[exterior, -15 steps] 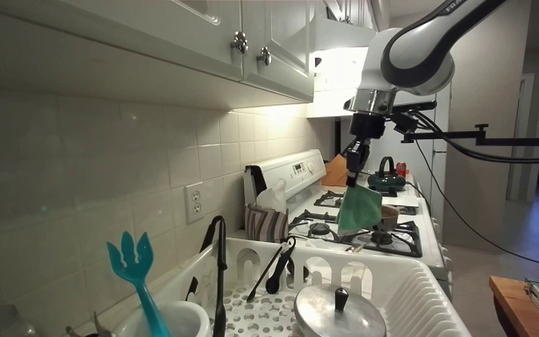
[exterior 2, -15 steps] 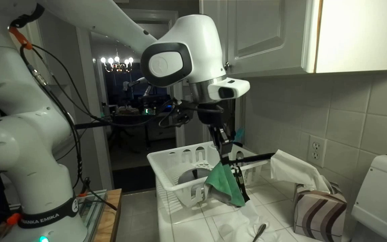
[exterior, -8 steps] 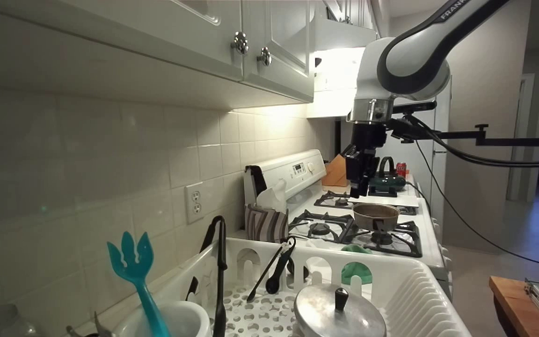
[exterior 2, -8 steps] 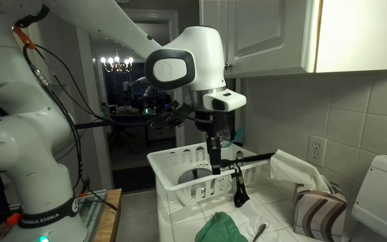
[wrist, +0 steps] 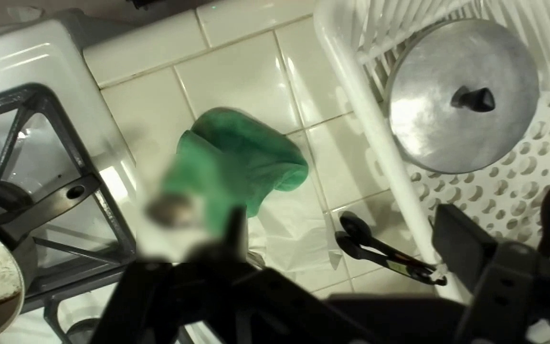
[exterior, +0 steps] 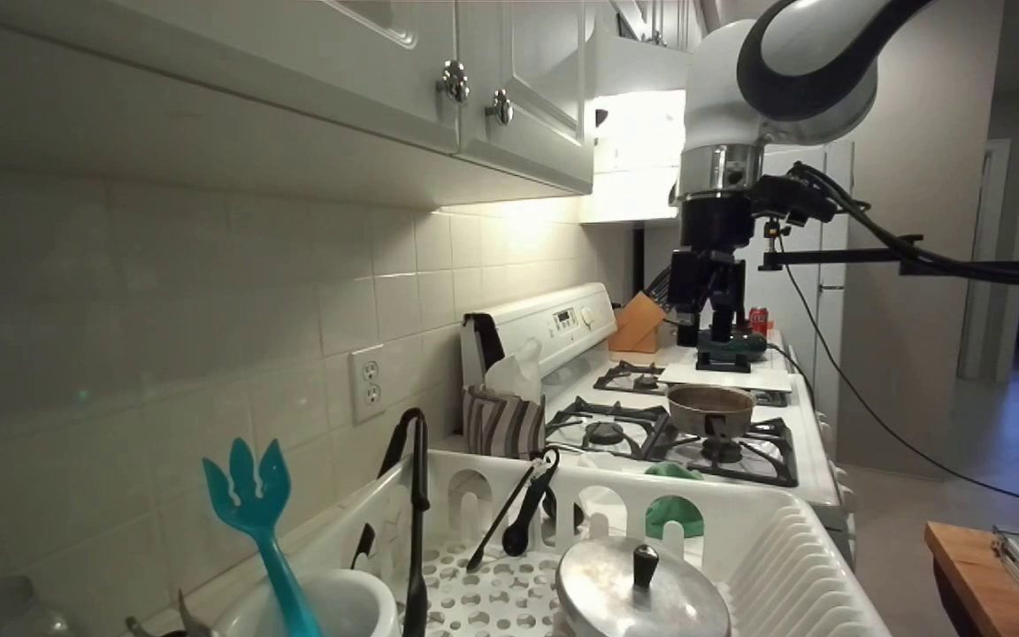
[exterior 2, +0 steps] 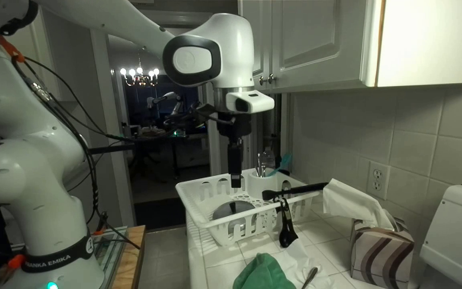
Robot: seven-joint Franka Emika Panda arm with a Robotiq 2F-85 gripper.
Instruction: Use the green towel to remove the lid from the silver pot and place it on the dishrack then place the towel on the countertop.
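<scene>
The green towel (wrist: 256,153) lies crumpled on the tiled countertop (exterior 2: 225,269), between stove and dishrack; in an exterior view the towel (exterior: 676,516) shows only through the dishrack's slots and above its rim. Inside the white dishrack (exterior 2: 215,222) rests the round silver lid (wrist: 466,95), its black knob up. The silver pot (exterior: 711,407) sits uncovered on a front burner, its handle toward the counter in the wrist view. High above the counter, my gripper (exterior: 706,334) stands open with its fingers (wrist: 461,243) wide apart. Nothing is between them.
Black measuring spoons (exterior 2: 287,228) hang from the dishrack's rim, and a black-handled utensil (exterior 2: 299,189) juts across it. A striped tissue box (exterior 2: 381,253) stands by the wall. White paper with a spoon (exterior 2: 310,277) lies beside the towel. Cabinets (exterior: 509,88) overhang the counter.
A second ago my gripper held the towel in the air. Half a second later the towel lay on the countertop. Since then the gripper has risen and its fingers have spread wide.
</scene>
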